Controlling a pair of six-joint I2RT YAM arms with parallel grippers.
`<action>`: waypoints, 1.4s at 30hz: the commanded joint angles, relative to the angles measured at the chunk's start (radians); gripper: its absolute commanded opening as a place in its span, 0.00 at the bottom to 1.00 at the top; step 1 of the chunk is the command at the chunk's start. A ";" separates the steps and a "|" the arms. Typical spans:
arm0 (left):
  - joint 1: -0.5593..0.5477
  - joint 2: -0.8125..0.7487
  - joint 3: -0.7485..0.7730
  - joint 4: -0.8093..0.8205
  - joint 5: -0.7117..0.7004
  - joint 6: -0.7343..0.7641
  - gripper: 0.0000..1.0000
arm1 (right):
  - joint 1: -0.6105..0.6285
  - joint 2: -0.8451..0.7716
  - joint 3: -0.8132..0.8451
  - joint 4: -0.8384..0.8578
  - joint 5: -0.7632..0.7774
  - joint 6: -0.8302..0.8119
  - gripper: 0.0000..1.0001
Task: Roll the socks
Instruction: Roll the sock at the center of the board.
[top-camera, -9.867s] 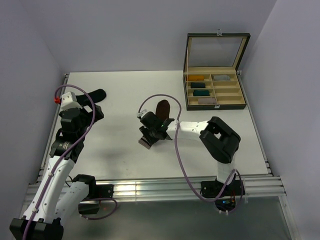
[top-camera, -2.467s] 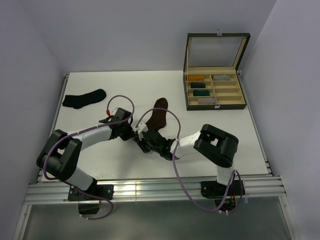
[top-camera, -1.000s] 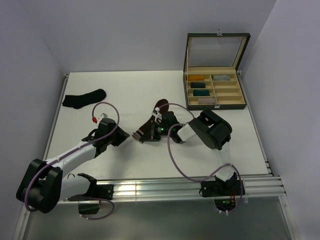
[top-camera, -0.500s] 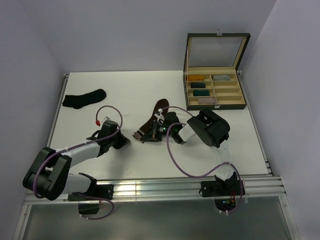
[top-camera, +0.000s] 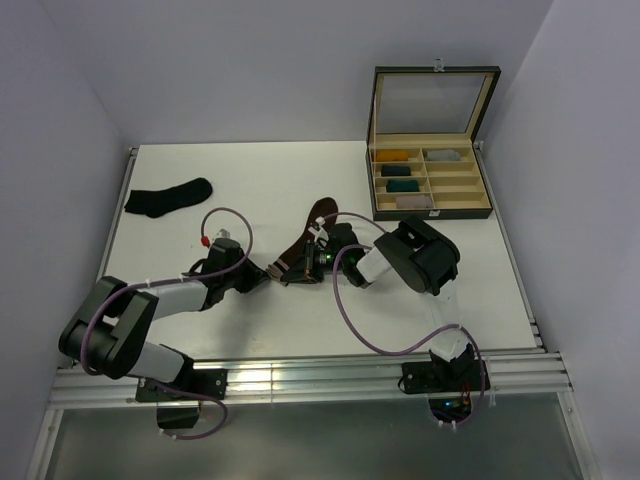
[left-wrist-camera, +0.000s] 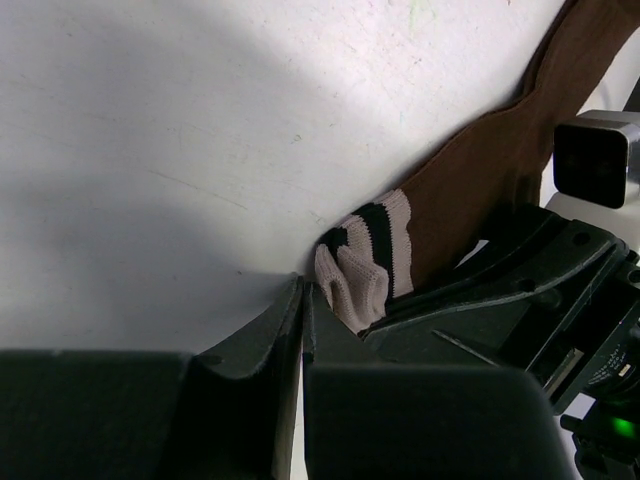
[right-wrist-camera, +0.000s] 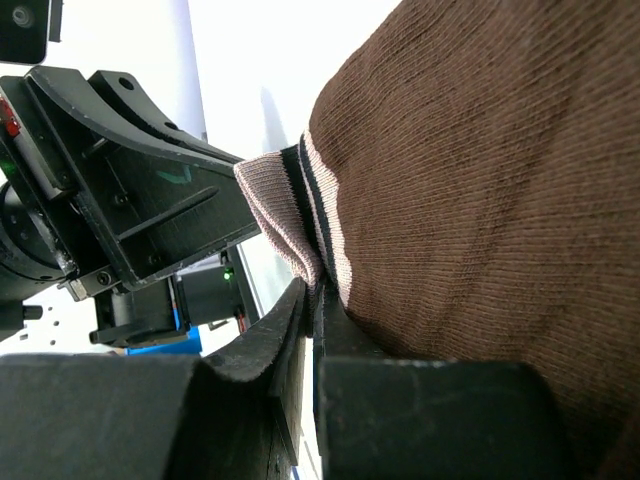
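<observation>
So we're right at the start of the roll on the brown sock. It's stretched out on the table, and nothing looks rolled up yet as far as we can see. The right tool is clamped on the striped cuff, with the fabric going straight into the seam between its fingers. The rest of the sock runs away from it toward the toe.

The left tool has its fingers pressed together, with the cuff edge sitting right at its tips, just off to one side. We can't spot any fabric between them, so our guess is it has closed on nothing, or a thread at best.

Next move, we reckon, is for the left tool to open up and get a proper bite on the cuff beside the right one. Then both can turn the cuff over toward the toe so the roll starts even.

The main thing in the way is that the two tools are nose to nose at the cuff, so there's very little room to twist without bumping. The black sock lies well beyond the left tool and looks untouched. The open box with its rolled bundles sits well past the right tool, so it's no bother.
</observation>
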 joint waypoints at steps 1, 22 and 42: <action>-0.008 0.005 -0.040 -0.023 0.016 0.002 0.10 | -0.004 0.023 0.018 -0.062 0.010 -0.036 0.01; -0.008 -0.061 -0.077 0.131 0.039 0.002 0.12 | -0.004 0.024 0.032 -0.095 0.016 -0.054 0.01; -0.008 0.000 -0.062 0.255 0.063 0.004 0.12 | -0.006 0.030 0.053 -0.155 0.020 -0.076 0.01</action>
